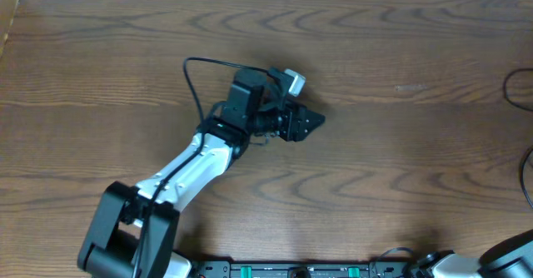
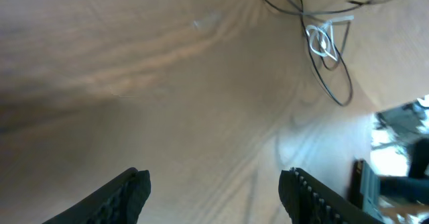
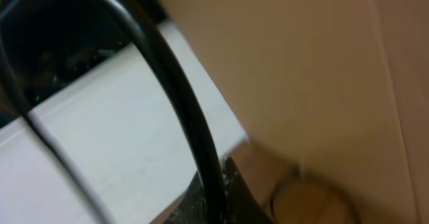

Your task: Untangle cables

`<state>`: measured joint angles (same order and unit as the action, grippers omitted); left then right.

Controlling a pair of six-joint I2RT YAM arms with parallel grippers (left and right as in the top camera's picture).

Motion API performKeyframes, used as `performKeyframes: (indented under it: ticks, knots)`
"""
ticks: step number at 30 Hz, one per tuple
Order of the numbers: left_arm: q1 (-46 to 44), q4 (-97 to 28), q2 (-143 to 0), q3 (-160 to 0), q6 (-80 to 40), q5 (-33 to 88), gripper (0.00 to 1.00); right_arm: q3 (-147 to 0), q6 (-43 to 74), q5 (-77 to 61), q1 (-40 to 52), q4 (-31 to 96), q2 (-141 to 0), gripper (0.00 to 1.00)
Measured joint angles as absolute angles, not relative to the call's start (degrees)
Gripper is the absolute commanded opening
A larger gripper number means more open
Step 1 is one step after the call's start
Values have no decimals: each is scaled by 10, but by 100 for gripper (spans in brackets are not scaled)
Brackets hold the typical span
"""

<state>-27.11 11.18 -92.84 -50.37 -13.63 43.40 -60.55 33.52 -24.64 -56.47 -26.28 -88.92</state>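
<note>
The left arm reaches from the near left edge across the bench, so that the left claw hangs over the middle of the wood, pointing right. In the left wrist view the left claw stands well open. Its two dark fingers are wide apart with bare wood between them, and they have hold of nothing.

The cables lie far ahead of it, toward the right side of the bench and well apart from the open fingers. The black cable curls in loose loops on the wood, and the white cable sits in a small coil among those loops, crossing them. From overhead only thin dark curves of the black cable show at the right edge. The white one is too small to pick out there.

The right arm is tucked in the near right corner. The right claw is closed, and only a dark tip of it shows. Whether it pinches anything cannot be told. A thick black wire sweeps across that view, in front of a white surface.
</note>
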Motion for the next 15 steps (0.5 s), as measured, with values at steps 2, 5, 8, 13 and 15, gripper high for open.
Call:
performKeyframes:
  ticks: [2,5,8,13,15]
  knots:
    - [-282,112,-937,-505,-143,440,67,-606,372,-252,-575,-233,-917,1]
    - [-301,114,-939,-506,-150,448,67,-607,407,-263,-585,-178,-954,1]
    - [-321,115,-939,-508,-152,451,67,-607,422,-271,-588,-141,-980,11]
    - [-339,115,-939,-508,-152,451,67,-607,433,-285,-588,-129,-993,99]
    - [-340,115,-939,-508,-153,452,67,-607,433,-290,-586,-130,-993,99]
